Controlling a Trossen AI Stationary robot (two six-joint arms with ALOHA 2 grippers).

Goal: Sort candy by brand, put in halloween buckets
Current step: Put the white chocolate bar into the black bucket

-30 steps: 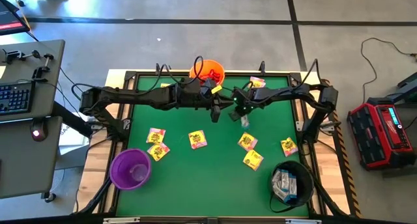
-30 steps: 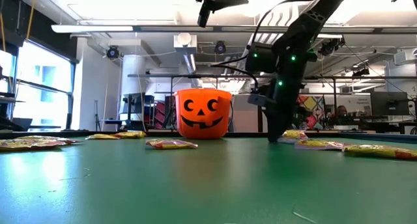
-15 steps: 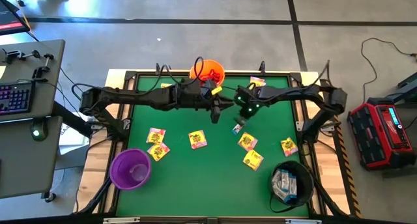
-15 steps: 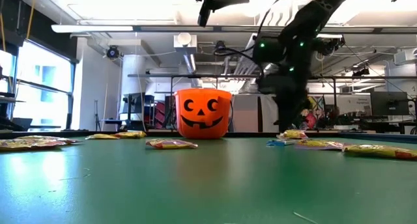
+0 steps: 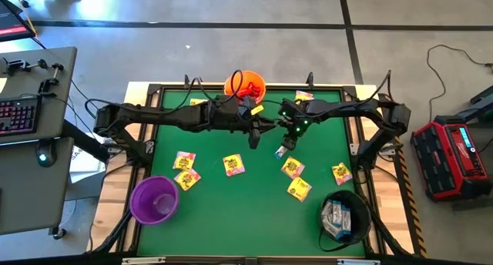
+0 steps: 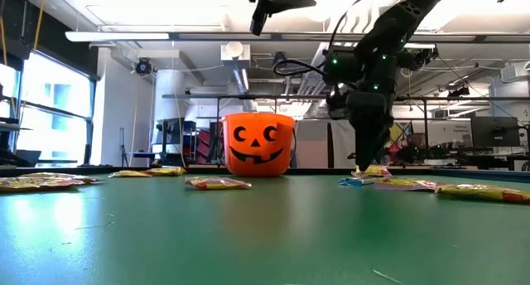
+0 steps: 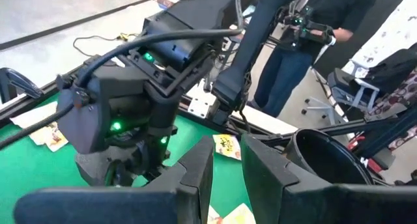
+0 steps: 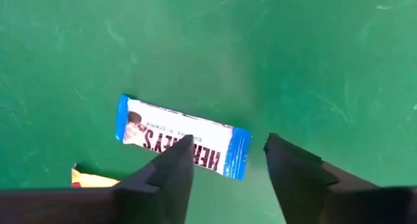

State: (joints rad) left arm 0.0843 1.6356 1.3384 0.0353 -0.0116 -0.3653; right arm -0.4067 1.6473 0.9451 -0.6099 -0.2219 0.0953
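Observation:
A white-blue candy packet (image 8: 182, 142) lies flat on the green table (image 5: 231, 211), near its middle (image 5: 281, 152). My right gripper (image 8: 225, 162) hovers just above it, pointing steeply down, open and holding nothing; one finger stands over the packet's end. In the low view the packet (image 6: 354, 182) lies below the right gripper (image 6: 364, 165). My left gripper (image 7: 225, 178) waits high over the table's middle (image 5: 266, 125), narrowly open with nothing between its fingers. The orange bucket (image 5: 245, 85) stands at the far edge, the purple bucket (image 5: 154, 199) near left, and the black bucket (image 5: 344, 216) near right.
Several yellow packets lie on the table: two at the left (image 5: 185, 169), one in the middle (image 5: 233, 166), three at the right (image 5: 299, 189). The black bucket holds white-blue packets. Another packet (image 5: 304, 96) lies at the far edge. A person (image 7: 306, 48) stands beyond the table.
My right gripper has risen off the table and rolled its wrist. The white-blue packet, which was under its fingertips, now lies flat on the table a little nearer the front edge. My left arm has kept still.

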